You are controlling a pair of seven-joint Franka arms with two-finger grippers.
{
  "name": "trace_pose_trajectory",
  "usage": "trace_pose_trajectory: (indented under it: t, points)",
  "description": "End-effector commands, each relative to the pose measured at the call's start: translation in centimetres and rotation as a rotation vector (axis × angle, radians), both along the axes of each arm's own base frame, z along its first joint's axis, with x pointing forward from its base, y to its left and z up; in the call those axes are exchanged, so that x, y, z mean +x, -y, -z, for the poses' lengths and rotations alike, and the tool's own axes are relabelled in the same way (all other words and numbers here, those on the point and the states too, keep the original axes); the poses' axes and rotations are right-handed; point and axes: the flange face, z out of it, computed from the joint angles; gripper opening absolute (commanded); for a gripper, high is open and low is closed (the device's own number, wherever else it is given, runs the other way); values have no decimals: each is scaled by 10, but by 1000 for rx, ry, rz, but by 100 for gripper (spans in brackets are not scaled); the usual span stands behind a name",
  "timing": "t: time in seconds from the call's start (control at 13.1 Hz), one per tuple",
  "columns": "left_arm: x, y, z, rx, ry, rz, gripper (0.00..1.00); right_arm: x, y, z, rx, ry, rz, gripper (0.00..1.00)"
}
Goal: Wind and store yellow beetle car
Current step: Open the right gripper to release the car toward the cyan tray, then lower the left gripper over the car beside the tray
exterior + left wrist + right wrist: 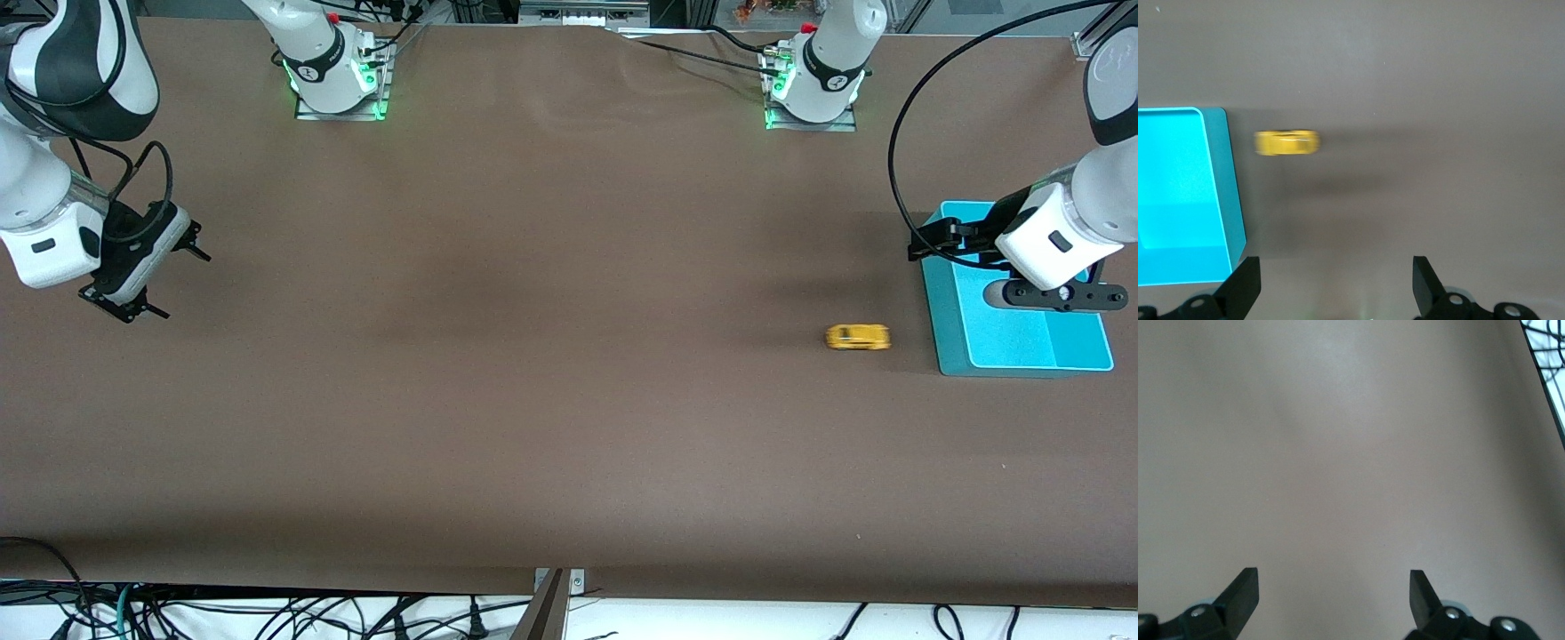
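Note:
The yellow beetle car (858,337) stands on its wheels on the brown table, just beside the cyan tray (944,311) on the side toward the right arm's end. In the left wrist view the car (1286,143) lies apart from the tray's wall (1231,193). My left gripper (925,242) is open and empty, up in the air over the tray's rim at its corner nearest the robots' bases; its fingertips (1245,283) show wide apart. My right gripper (182,280) is open and empty and waits over the table at the right arm's end, with its fingertips (1245,587) over bare table.
The tray holds nothing that shows. The two arm bases (338,80) stand along the table's edge farthest from the front camera. Cables hang at the table's near edge (551,578). A black cable (898,160) loops above the left arm.

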Motion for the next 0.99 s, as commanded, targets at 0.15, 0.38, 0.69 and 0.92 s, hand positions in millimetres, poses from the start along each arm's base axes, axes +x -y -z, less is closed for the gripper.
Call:
trace_pose_trajectory:
  t: [0.15, 0.38, 0.69, 0.92]
  points:
    - [5, 5, 20, -63, -39, 216, 100, -3, -17, -36, 28, -47, 400, 100]
    - [7, -1, 37, -115, -55, 395, 100, -7, -28, -62, 26, -77, 649, 100]
    - [6, 1, 71, -165, -64, 630, 100, -20, -33, -92, 18, -121, 870, 100]
    - [-1, -8, 113, -203, -42, 834, 100, -30, -39, -113, 3, -146, 928, 100]
